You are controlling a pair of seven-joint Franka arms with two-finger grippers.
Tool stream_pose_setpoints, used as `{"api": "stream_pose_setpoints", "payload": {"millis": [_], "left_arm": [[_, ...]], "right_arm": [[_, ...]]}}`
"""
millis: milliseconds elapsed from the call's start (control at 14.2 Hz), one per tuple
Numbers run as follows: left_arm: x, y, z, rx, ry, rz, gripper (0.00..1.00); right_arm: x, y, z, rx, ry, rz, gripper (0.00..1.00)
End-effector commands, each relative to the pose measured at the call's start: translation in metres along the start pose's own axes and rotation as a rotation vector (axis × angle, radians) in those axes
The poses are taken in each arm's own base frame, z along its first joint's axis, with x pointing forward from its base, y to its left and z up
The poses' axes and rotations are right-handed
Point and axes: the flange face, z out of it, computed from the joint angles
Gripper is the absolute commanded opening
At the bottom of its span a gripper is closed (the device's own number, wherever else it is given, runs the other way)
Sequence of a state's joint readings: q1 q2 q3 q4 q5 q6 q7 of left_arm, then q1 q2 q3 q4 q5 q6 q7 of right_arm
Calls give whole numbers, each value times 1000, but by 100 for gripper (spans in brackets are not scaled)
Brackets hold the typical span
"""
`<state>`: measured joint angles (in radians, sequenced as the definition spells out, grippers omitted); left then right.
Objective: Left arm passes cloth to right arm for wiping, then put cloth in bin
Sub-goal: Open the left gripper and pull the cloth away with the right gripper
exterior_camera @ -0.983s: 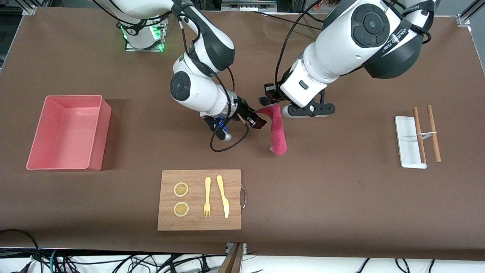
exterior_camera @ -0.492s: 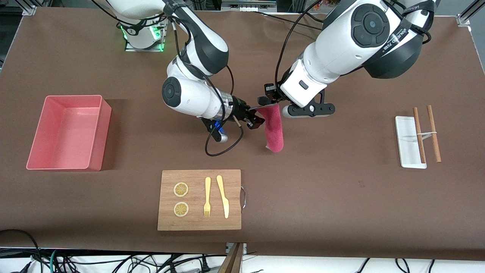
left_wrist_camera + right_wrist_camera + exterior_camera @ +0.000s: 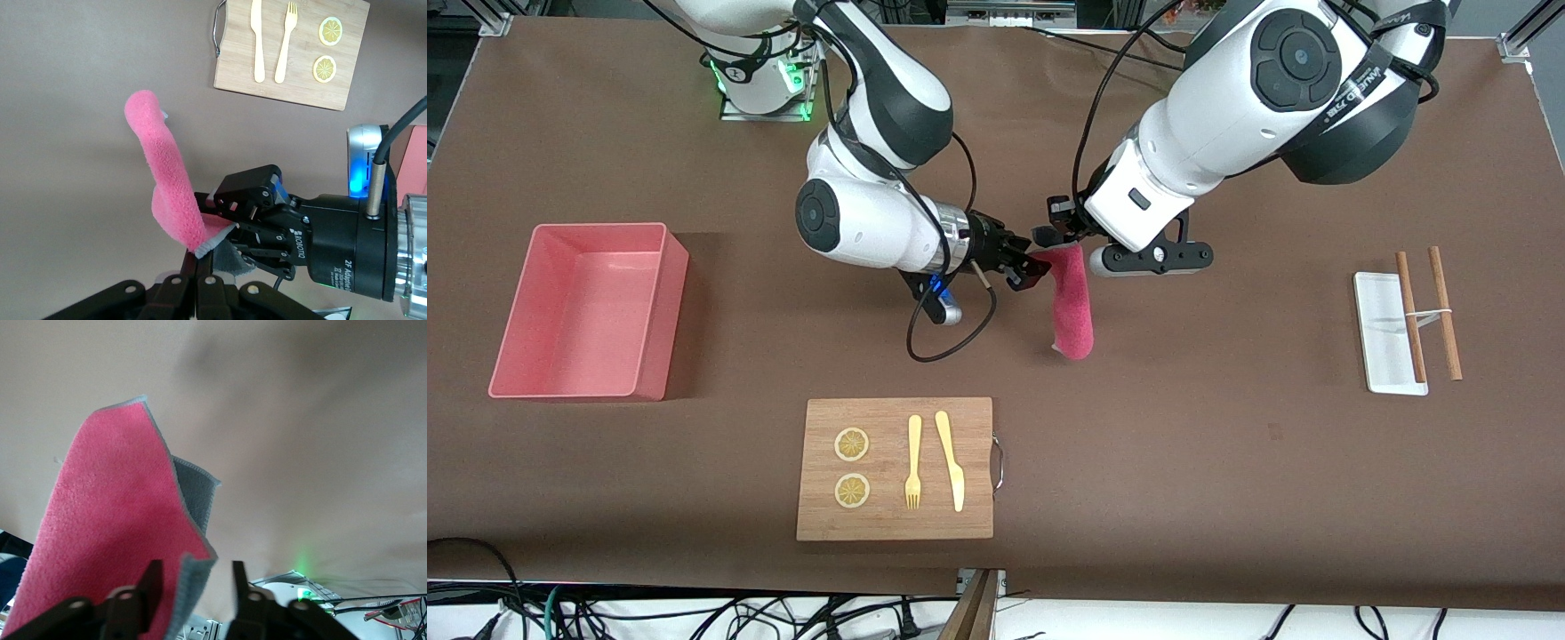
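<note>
The magenta-red cloth [image 3: 1072, 307] hangs over the middle of the table, its lower end near the tabletop. My left gripper [image 3: 1067, 252] is shut on its top corner; the left wrist view shows the closed fingers [image 3: 203, 275] pinching the cloth [image 3: 163, 180] with its grey underside showing. My right gripper [image 3: 1028, 269] is open right beside that held top, with the cloth's upper edge [image 3: 107, 513] between its spread fingers [image 3: 150, 583]. It also shows in the left wrist view [image 3: 257, 220]. The pink bin [image 3: 660, 329] stands at the right arm's end of the table.
A wooden cutting board [image 3: 898, 516] with two lemon slices, a fork and a knife lies nearer the front camera than the cloth. A small white tray [image 3: 1383, 356] with two wooden sticks [image 3: 1445, 311] lies toward the left arm's end.
My right gripper has risen and turned toward the cloth's held top, so its open fingers now straddle the edge. The cloth has swung slightly. The left arm has stayed still.
</note>
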<state>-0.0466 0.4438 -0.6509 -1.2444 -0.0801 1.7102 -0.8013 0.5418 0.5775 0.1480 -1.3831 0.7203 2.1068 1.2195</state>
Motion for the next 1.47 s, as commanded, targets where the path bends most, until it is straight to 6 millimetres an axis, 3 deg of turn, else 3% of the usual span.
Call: {"api": "stream_pose_setpoints", "payload": {"millis": [0, 211, 421, 773, 843, 913, 983, 1194, 1405], "left_arm": [[2, 5, -3, -17, -7, -8, 0], [2, 5, -3, -17, -7, -8, 0], [2, 5, -3, -17, -7, -8, 0], [1, 6, -3, -13, -1, -19, 0], [1, 6, -3, -12, 0, -21, 23], [1, 6, -3, -10, 0, -21, 81], [0, 6, -3, -5, 4, -18, 100], [-3, 8, -2, 0, 8, -11, 100], [-4, 9, -4, -1, 11, -10, 100]], "right_arm": [[-4, 0, -7, 1, -27, 10, 0], [-1, -1, -10, 4, -20, 5, 0], [21, 0, -26, 3, -14, -22, 0], [51, 6, -76, -57, -40, -128, 0], [51, 4, -87, -67, -38, -149, 0], [51, 5, -89, -84, -32, -158, 0], [52, 6, -89, -94, -18, -169, 0], [64, 11, -96, -124, -9, -212, 0], [93, 37, -107, -309, 6, -342, 0]]}}
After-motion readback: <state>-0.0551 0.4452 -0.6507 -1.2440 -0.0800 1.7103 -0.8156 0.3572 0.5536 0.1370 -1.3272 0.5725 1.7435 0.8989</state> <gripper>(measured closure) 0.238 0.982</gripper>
